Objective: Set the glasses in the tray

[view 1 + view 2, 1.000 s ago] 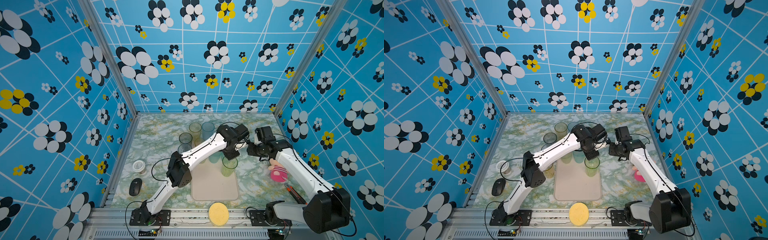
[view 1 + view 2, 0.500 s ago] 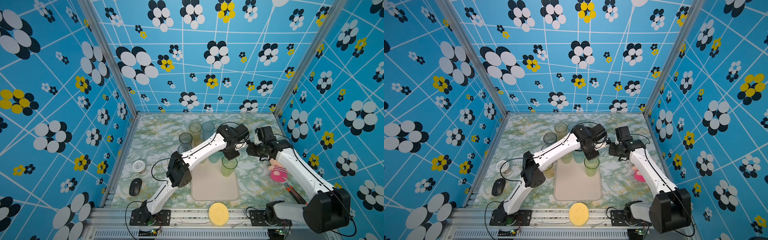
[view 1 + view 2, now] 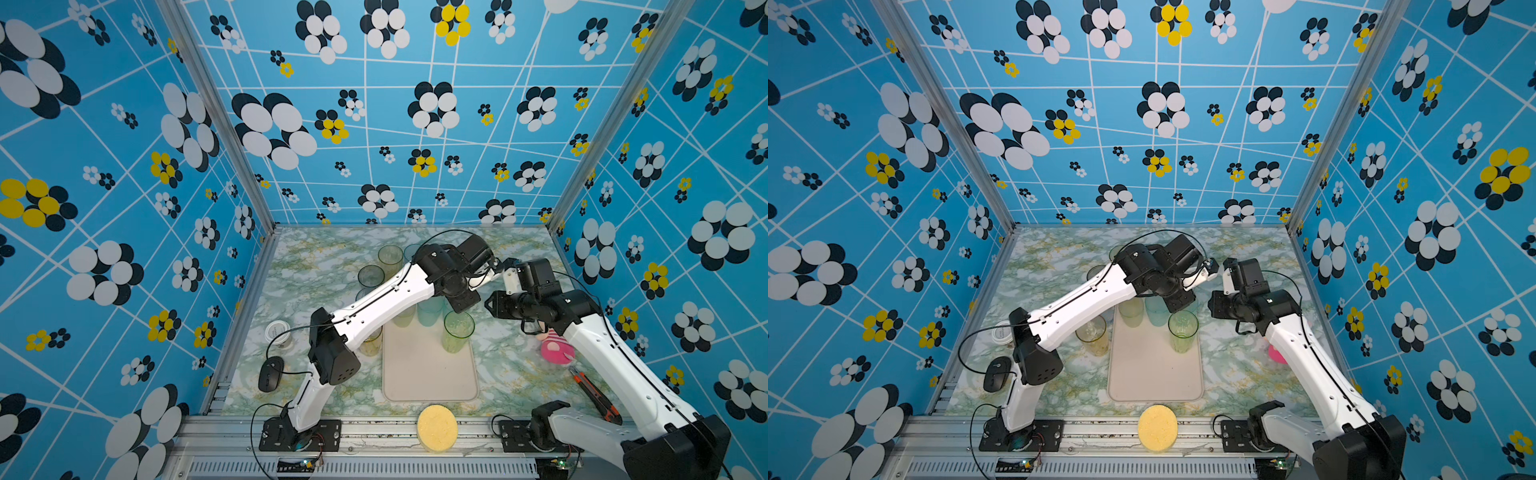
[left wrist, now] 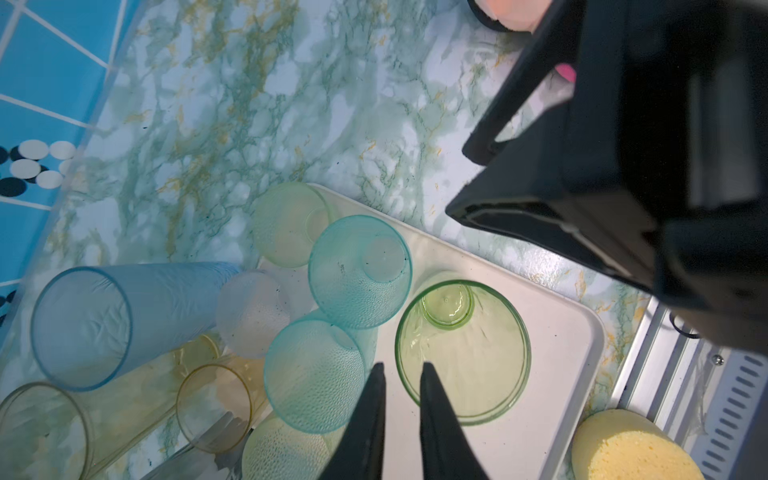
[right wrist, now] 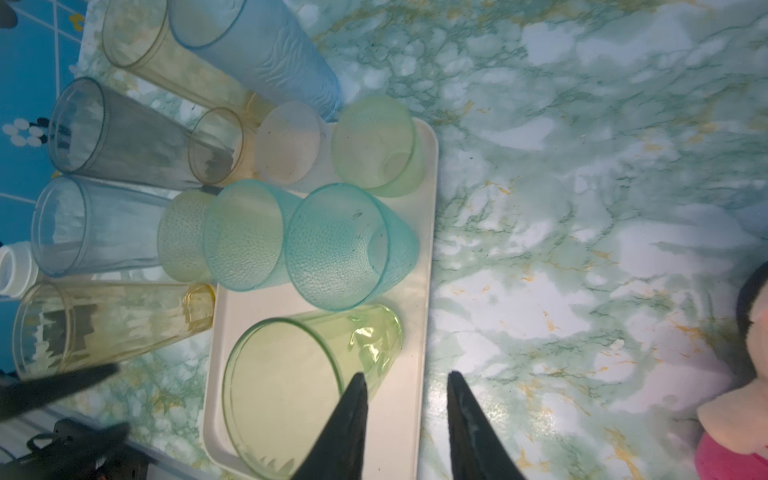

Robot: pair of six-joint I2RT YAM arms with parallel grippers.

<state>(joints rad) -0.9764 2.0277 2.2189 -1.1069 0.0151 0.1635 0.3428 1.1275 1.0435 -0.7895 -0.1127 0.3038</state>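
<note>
The pale cream tray (image 3: 430,374) lies in the middle of the marble table. A tall green glass (image 3: 457,334) stands on it, along with teal (image 5: 349,245) and pale green (image 5: 374,145) tumblers at its far end. Several more glasses stand off the tray, among them pale blue (image 4: 120,316), grey (image 5: 116,137) and amber (image 5: 104,324). My left gripper (image 4: 401,370) hovers above the green glass's rim, its jaws a little apart with nothing between them. Open and empty, my right gripper (image 5: 406,380) hangs over the tray's edge beside that glass (image 5: 299,386).
A yellow sponge disc (image 3: 437,428) sits on the front rail. To the right lie a pink plush toy (image 3: 555,349) and a red-handled knife (image 3: 594,395). On the left are a black mouse (image 3: 270,374) and a white jar (image 3: 277,332).
</note>
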